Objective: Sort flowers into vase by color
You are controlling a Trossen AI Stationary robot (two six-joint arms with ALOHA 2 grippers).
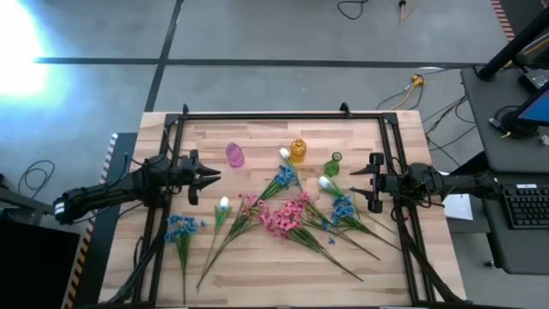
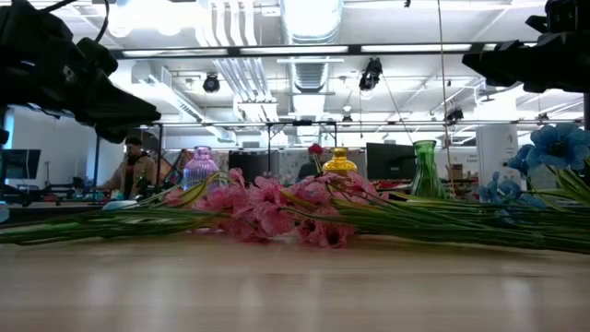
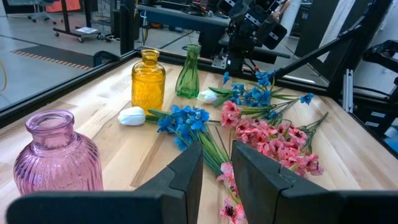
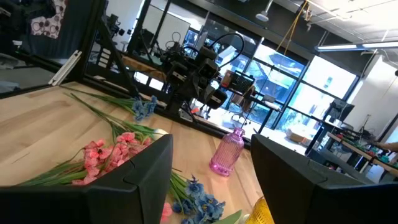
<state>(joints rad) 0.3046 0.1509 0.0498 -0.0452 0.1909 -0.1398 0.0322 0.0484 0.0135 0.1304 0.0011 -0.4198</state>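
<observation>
Left of the pink vase point(image 1: 234, 154), the left gripper point(image 1: 213, 175) hangs above the bench point(image 1: 257, 275) with its jaws set narrow and nothing between them. From that side, the flowers point(image 1: 287, 216) lie ahead of it and off toward the front edge, spread flat across the middle of the bench.

Nearest that arm, well to the front-left of the pink vase, a blue sprig point(image 1: 181, 227) lies with its stem running toward the front edge, and just past it a white bud point(image 1: 224, 203) lies on a stem slanting the same way. Front-right of the pink vase sits the pink cluster point(image 1: 283, 217), blossoms bunched together, stems fanning out to the front right. Right of the pink vase stand the yellow vase point(image 1: 298, 149) and then the green vase point(image 1: 333, 163), with more blue blossoms point(image 1: 286, 177) and another white bud point(image 1: 325, 182) between and just in front of them.

Farthest from the pink vase, past the green vase, the right gripper point(image 1: 364, 180) waits above the bench, jaws wide and empty. A second blue bunch point(image 1: 342, 209) lies just in front of it.

I'd judge the blue sprig and the first white bud to be the left arm's easiest picks; their stems lie roughly crosswise to its reach, so the jaws would have to turn to close across a stem rather than along it.
</observation>
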